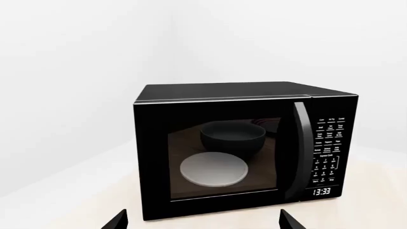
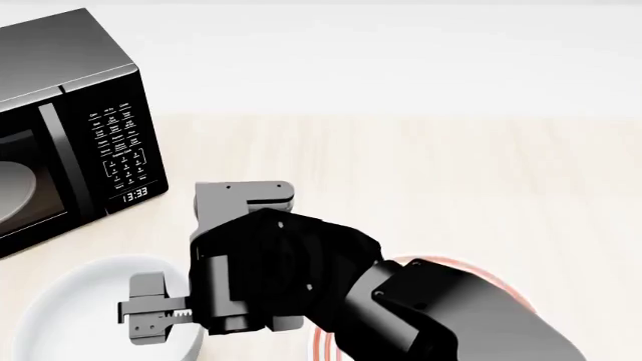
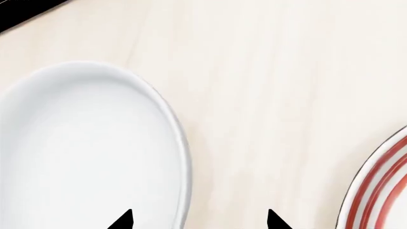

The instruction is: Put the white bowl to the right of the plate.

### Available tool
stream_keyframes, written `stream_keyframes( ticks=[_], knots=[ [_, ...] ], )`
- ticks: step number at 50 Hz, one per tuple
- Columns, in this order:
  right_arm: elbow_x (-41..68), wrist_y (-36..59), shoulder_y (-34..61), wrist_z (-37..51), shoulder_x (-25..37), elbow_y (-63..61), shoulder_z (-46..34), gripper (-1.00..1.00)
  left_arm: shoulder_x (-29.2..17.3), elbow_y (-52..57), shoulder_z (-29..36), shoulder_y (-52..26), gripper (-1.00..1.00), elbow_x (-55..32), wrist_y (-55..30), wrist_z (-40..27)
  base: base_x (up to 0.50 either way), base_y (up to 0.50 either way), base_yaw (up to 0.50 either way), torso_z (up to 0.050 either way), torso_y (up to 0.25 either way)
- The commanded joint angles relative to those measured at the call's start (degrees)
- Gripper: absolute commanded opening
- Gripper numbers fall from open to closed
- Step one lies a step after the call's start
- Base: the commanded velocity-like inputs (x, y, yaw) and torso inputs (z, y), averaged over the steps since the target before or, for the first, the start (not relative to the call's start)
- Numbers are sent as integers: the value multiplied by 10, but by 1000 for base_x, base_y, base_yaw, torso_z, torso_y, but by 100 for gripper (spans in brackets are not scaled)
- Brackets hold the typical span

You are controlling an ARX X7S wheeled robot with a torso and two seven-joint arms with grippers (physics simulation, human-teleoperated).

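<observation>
Overhead, right gripper (image 3: 198, 220) (jaws apart) straddles white bowl (image 3: 83, 157) rim.

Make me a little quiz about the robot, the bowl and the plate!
1. True or false: the white bowl already sits to the right of the plate.
2. The right gripper has its fingertips: A) on either side of the bowl's rim, B) closed on the plate, C) inside the microwave.
3. What time does the microwave clock show?

Key: 1. False, in the head view the bowl is left of the plate. 2. A, jaws open. 3. 13:33.
</observation>
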Motion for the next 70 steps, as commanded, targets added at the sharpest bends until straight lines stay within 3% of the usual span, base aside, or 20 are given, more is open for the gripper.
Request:
stream_keyframes(
  ticks=[1,28,69,70],
  knots=[
    [4,-3,-4,-16,0,-8,-18,100,-2,-1,4,-1,100,-2,0,-2,0,0,0,0,0],
    [-23,2,-21,-63,0,-6,-17,100,-7,-1,4,2,100,-7,3,-7,0,0,0,0,0],
    [-45,-1,-39,-55,0,-17,-17,100,-14,-2,11,2,100,-13,6,-14,0,0,0,0,0],
    [-23,-4,-42,-67,0,-5,-12,-100,-14,-2,10,2,100,-14,6,-14,0,0,0,0,0]
  ],
)
